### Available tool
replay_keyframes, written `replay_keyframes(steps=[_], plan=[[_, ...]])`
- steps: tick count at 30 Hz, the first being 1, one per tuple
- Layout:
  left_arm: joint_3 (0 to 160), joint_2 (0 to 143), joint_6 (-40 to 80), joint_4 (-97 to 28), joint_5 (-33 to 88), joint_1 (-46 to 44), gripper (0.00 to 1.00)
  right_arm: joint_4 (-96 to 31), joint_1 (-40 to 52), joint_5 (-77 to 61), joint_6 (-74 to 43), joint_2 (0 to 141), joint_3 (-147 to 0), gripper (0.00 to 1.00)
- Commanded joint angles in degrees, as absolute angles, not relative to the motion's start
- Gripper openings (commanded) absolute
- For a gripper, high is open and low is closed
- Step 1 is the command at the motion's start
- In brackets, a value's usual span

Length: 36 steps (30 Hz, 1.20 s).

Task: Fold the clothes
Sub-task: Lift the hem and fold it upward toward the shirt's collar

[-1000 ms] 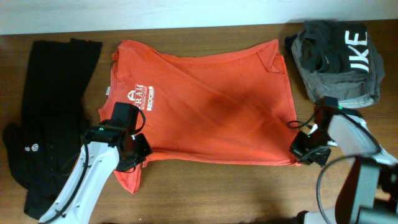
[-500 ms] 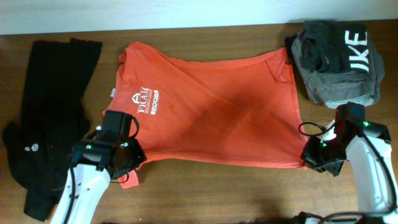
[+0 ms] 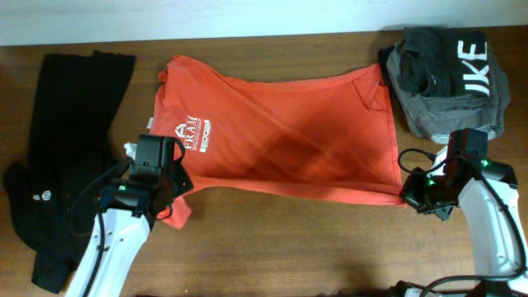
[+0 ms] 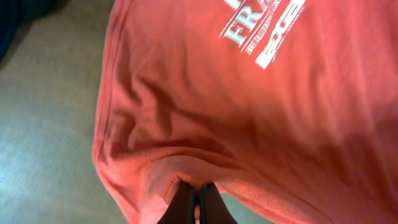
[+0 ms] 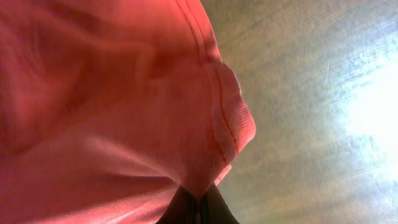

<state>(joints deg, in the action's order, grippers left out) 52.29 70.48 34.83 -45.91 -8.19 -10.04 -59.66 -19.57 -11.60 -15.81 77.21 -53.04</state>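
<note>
The orange-red T-shirt's (image 3: 280, 132) near side has shifted toward the table's (image 3: 289, 256) far edge, carried by both arms.
The left gripper (image 3: 175, 183) pinches the near edge by a sleeve, jaws narrow on the cloth; the right gripper (image 3: 410, 191) clamps the near right corner likewise. The T-shirt lies spread mid-table. A black garment (image 3: 70, 148) lies along the left edge, a dark grey garment (image 3: 450, 74) at the far right corner.

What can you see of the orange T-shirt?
The orange-red T-shirt, soft cotton-looking knit with white chest lettering, lies spread sideways on the wooden table, collar left, mildly wrinkled. The left claw pinches its near edge by a sleeve; the right claw pinches the near hem corner.
</note>
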Motion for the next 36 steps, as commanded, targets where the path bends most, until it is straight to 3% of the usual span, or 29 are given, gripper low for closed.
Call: replay_keyframes(steps=[1, 21, 36], plan=[[53.15, 73.28, 32.4, -42.3, -11.99, -9.67, 0.01, -56.86, -19.9, -10.98, -15.42, 79.11, -54.0, 0.04], [53.15, 78.37, 31.11, -24.53, -20.08, -9.56, 0.01, -41.87, -19.66, -13.54, -15.42, 88.99, -54.0, 0.04], [53.15, 85.76, 28.95, -18.02, -24.21, -9.56, 0.01, -33.1, -12.75, -11.9, -16.47, 92.68, -54.0, 0.04]])
